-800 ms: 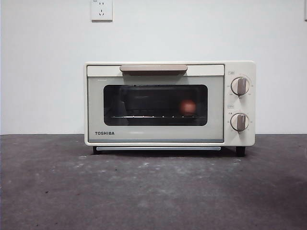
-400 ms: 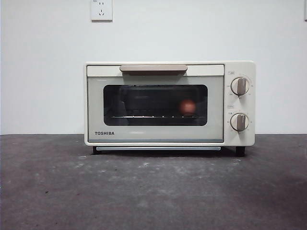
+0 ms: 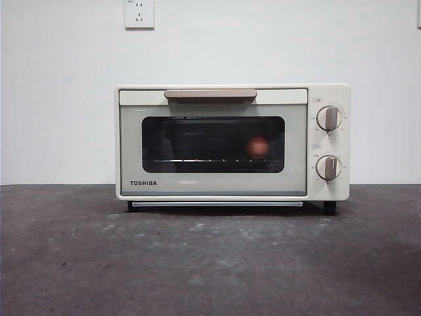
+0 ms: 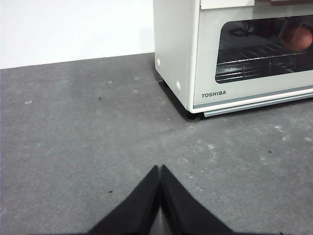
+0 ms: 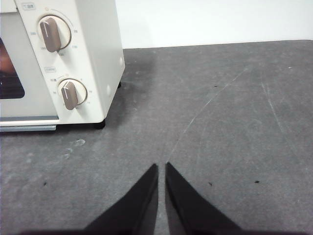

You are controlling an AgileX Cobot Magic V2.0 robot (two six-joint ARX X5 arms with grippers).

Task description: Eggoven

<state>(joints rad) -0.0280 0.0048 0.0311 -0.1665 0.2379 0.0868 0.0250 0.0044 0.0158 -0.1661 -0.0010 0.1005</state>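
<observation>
The cream toaster oven (image 3: 232,142) stands at the far edge of a dark grey, scuffed worktop (image 3: 210,263), against a white wall with a socket (image 3: 139,13). Its door is closed; the egg (image 3: 258,147) sits on the rack inside. The left gripper (image 4: 160,169) and right gripper (image 5: 161,166), both empty with jaws together, hover over bare worktop.

1. Even, soft light fills all views; the white wall (image 3: 59,99) reads bright without glare.
2. The cream TOSHIBA toaster oven (image 3: 231,141) casts a dim shadow onto the dark grey speckled tabletop (image 3: 210,263).
3. Its dark glass window (image 3: 213,144) shows faint reflections.
4. Focus is sharp except on the near gripper fingers in the wrist views.
</observation>
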